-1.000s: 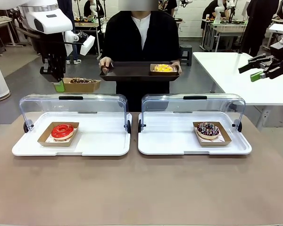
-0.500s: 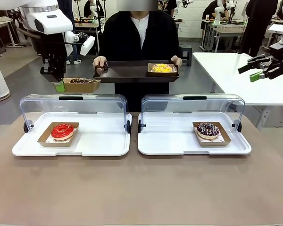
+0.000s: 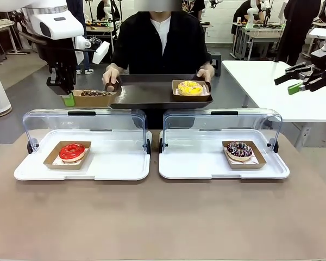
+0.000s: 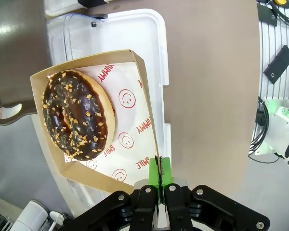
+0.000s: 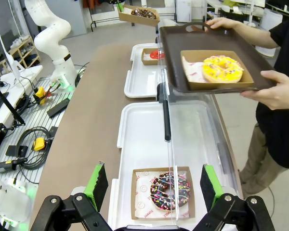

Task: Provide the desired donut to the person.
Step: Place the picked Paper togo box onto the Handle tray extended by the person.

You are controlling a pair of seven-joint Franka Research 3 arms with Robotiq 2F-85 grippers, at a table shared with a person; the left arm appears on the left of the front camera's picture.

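A chocolate nut donut's cardboard tray (image 3: 94, 98) is pinched by the left gripper (image 3: 68, 99), just beside the person's dark serving tray (image 3: 146, 92); the right gripper (image 3: 295, 80) is spread wide, well apart from it.

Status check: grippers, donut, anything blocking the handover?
Left gripper shut on chocolate donut's box, held up beside the person's tray. Right gripper open, idle. Yellow donut already on tray; left half free.

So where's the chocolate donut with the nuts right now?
The chocolate donut sits in its cardboard tray, held up by the left claw above the left display case, beside the person's brown tray.
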